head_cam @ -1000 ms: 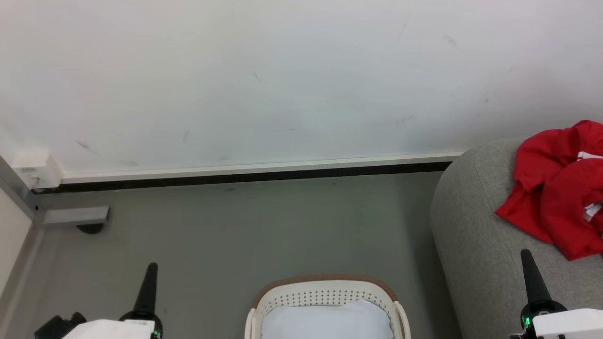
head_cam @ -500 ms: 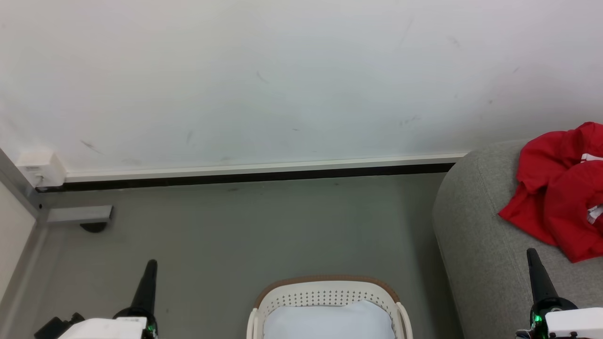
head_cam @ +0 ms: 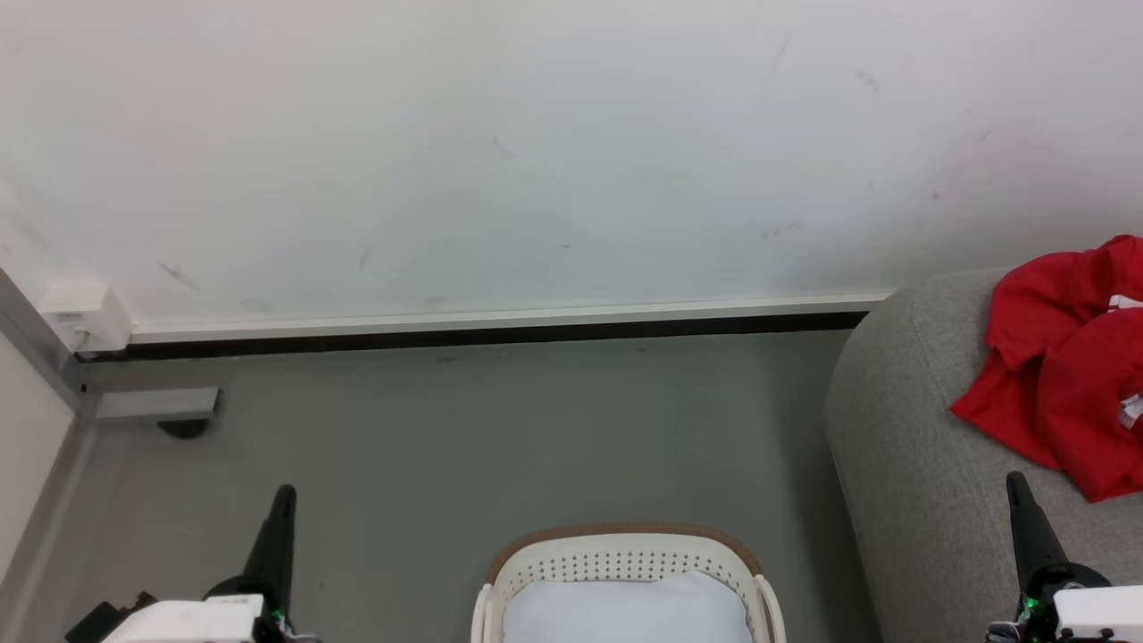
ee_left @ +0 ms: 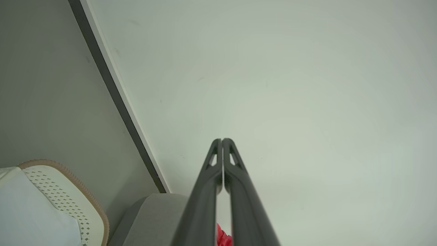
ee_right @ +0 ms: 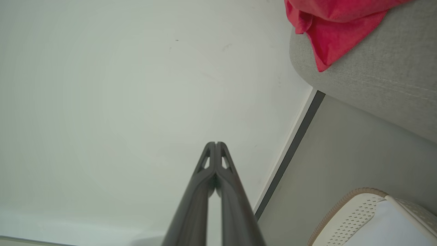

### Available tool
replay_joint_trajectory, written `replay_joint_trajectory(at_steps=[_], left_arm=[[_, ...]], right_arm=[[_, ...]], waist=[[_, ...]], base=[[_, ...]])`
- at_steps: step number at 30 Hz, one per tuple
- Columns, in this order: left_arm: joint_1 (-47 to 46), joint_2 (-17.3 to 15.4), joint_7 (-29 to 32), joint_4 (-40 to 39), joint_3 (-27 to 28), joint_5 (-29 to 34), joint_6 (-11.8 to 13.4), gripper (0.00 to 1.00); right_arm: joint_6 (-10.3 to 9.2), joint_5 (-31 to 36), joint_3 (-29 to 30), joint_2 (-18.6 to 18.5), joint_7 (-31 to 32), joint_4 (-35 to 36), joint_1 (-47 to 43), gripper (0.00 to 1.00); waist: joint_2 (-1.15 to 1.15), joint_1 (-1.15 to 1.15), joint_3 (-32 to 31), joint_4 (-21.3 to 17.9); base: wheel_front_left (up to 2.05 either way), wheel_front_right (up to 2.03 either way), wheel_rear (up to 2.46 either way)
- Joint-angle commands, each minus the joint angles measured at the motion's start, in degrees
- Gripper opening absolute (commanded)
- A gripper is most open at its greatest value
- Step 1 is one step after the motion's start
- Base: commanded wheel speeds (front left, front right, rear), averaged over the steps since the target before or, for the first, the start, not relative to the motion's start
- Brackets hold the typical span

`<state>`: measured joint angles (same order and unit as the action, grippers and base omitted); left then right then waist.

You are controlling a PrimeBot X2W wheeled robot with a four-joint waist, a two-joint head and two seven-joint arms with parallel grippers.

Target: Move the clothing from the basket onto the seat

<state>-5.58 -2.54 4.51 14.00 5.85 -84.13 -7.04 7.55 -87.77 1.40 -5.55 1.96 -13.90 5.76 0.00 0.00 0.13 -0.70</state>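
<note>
Scuffed white wall [head_cam: 536, 134] dead ahead, with a pale skirting strip [head_cam: 500, 314] over a dark gap, then bare grey floor [head_cam: 464, 429]. Far left there's a small white box [head_cam: 82, 318] at the wall's foot and a grey metal bar [head_cam: 154, 404] beside a frame post.

The basket [head_cam: 625, 546] sits bottom centre on the floor, cut off by the picture edge, with a plain white cloth [head_cam: 625, 612] lying in it. The seat [head_cam: 902, 446] stands just right of it, a narrow strip of floor between them. Its rounded end hides the end of the skirting. The clothing [head_cam: 1063, 366] lies crumpled on top of the seat near that end, one red corner hanging toward the edge.

Left gripper [head_cam: 284, 496] is low at lower left over the floor, fingers aimed at the wall and leaning slightly right. Its jaws are pressed tip to tip — nothing between them. Right gripper [head_cam: 1019, 487] is low at lower right over the seat, just below the clothing and clear of it. Its jaws are likewise closed and empty. A white wrist housing with a green light shows at the bottom edge on each side.
</note>
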Motion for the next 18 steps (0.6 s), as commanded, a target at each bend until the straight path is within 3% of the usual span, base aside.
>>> replay_joint_trajectory(at_steps=[1, 18], left_arm=[[-0.7, -0.5, 0.3, 0.0, 0.4, -1.2, -0.2, 0.0], [-1.3, -0.5, 2.1, 0.5, 0.9, -7.7, -0.6, 0.0]], right_arm=[[-0.1, -1.0, 0.4, -0.1, 0.2, 0.0, 0.9, 0.0], [-0.12, -7.1, 1.9, 0.2, 2.0, -0.3, 1.0, 0.0]], waist=[[0.0, 0.0, 0.0, 0.0], [0.0, 0.0, -0.1, 0.6]], base=[[0.0, 0.0, 0.0], [0.0, 0.0, 0.0]])
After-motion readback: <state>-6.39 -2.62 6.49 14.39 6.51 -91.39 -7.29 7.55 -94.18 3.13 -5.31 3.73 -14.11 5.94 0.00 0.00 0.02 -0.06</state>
